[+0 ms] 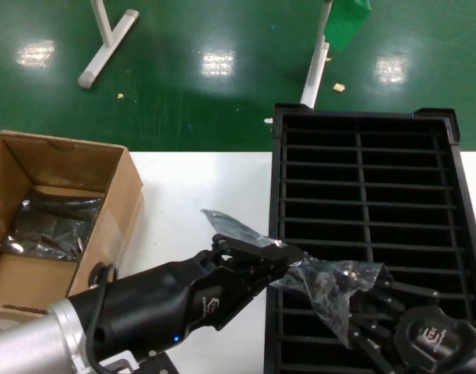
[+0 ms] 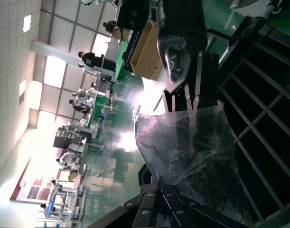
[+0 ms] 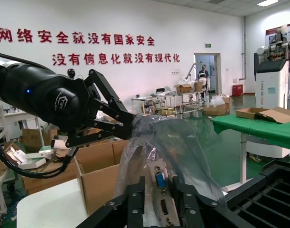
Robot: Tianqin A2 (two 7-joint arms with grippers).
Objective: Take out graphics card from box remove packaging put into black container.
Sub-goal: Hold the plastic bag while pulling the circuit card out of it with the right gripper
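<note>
Both grippers are at the packaging (image 1: 319,279) above the black container's (image 1: 448,167) left side, the left gripper (image 1: 278,254) pinching the bag's end and the right gripper (image 1: 361,300) closing around the bagged graphics card (image 3: 160,183), so pulling apart slowly looks wisest.

This is a factory or industrial training hall. A glossy green floor (image 1: 191,86) reflects ceiling lights beyond the white bench (image 1: 199,187). The right wrist view shows a white wall with large red Chinese slogan lettering (image 3: 88,45), green-topped tables (image 3: 258,126) carrying open cardboard cartons (image 3: 266,113), and another robot station (image 3: 273,61). The left wrist view shows workers (image 2: 90,59) at further rows of tables under a high panelled ceiling.
</note>
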